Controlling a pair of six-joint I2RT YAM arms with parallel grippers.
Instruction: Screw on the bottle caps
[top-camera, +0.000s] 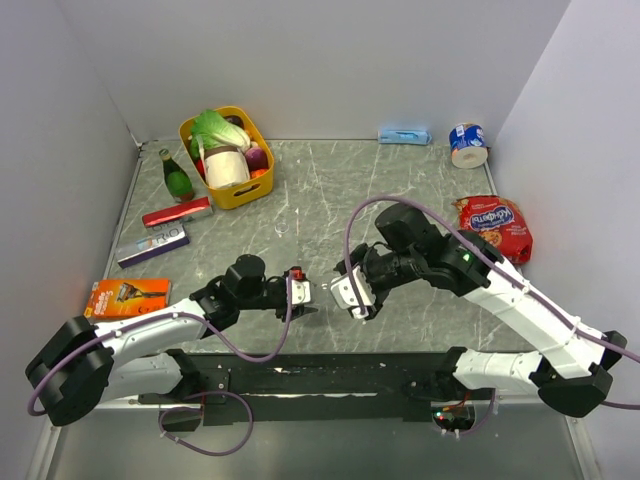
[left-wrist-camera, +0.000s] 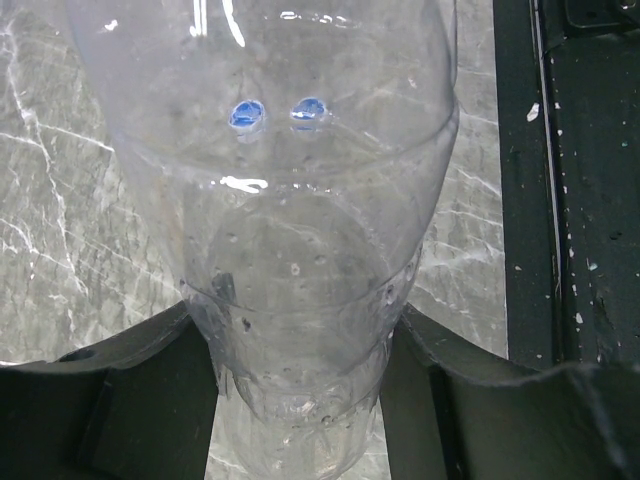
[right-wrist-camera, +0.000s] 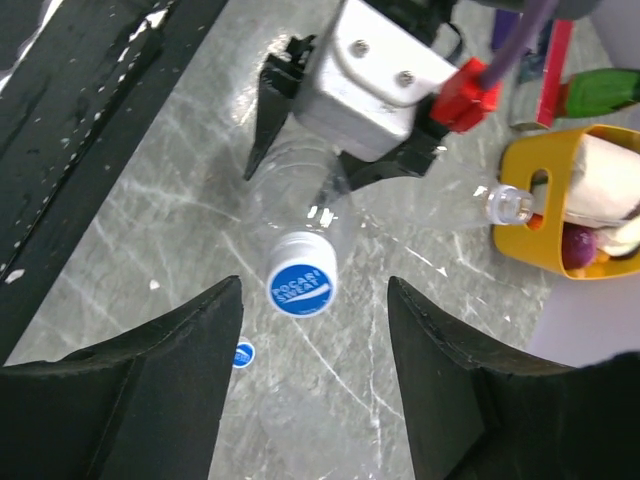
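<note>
My left gripper (left-wrist-camera: 300, 335) is shut on the body of a clear bottle (left-wrist-camera: 300, 230), held roughly upright with its neck towards my right gripper; it shows in the top view (top-camera: 303, 293) too. In the right wrist view this bottle (right-wrist-camera: 300, 190) carries a blue cap (right-wrist-camera: 302, 286) on its neck. My right gripper (right-wrist-camera: 313, 290) is open, its fingers either side of that cap and clear of it; in the top view it (top-camera: 350, 297) faces the left gripper. A loose blue cap (right-wrist-camera: 242, 354) lies on the table. A second clear bottle (right-wrist-camera: 508, 204) stands uncapped near the basket (top-camera: 285, 226).
A yellow basket (top-camera: 243, 195) of groceries and a green glass bottle (top-camera: 177, 175) stand back left. Flat boxes (top-camera: 153, 245) and an orange pack (top-camera: 128, 297) lie left. A red snack bag (top-camera: 495, 225) and a tape roll (top-camera: 468, 143) are right. The black base rail (top-camera: 320, 372) runs along the front.
</note>
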